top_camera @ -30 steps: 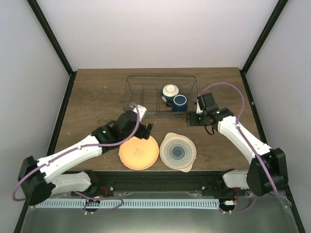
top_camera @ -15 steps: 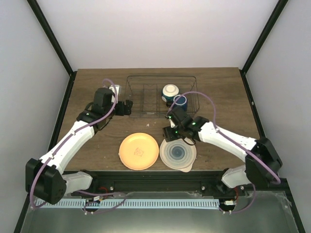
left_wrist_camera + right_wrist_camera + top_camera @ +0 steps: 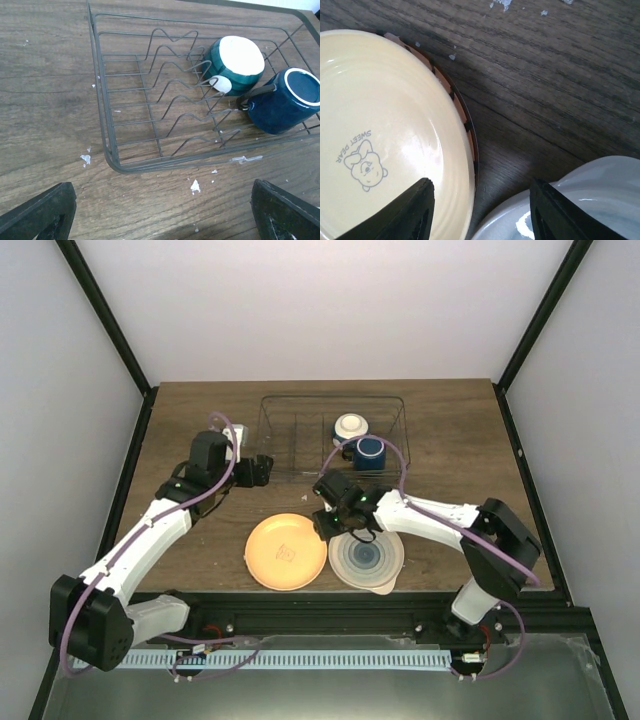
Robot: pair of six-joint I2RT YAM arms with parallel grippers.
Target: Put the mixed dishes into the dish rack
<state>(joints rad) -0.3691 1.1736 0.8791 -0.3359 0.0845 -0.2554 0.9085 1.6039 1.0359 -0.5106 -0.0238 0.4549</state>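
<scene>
Though one bowl (image 3: pixel 350 426), one mug (image 3: pixel 370 450) inside dish rack (image 3: pixel 332 398), three plates (image 3: pixel 286 552) outside

Rack (image 3: pixel 295 435): far middle of the table (image 3: pixel 190 430).
Bowl (image 3: pixel 350 426): in the rack's right half, behind the mug.
Mug (image 3: pixel 370 451): in the rack's near right corner.
Left plate (image 3: pixel 287 552): before the rack, on a lower plate (image 3: pixel 465 117).
Right plate (image 3: pixel 366 558): just right of those.

light: bright, even, diffuse | shadows: soft | glare: orange plate (image 3: pixel 385 145) sheen | focus: sharp
</scene>
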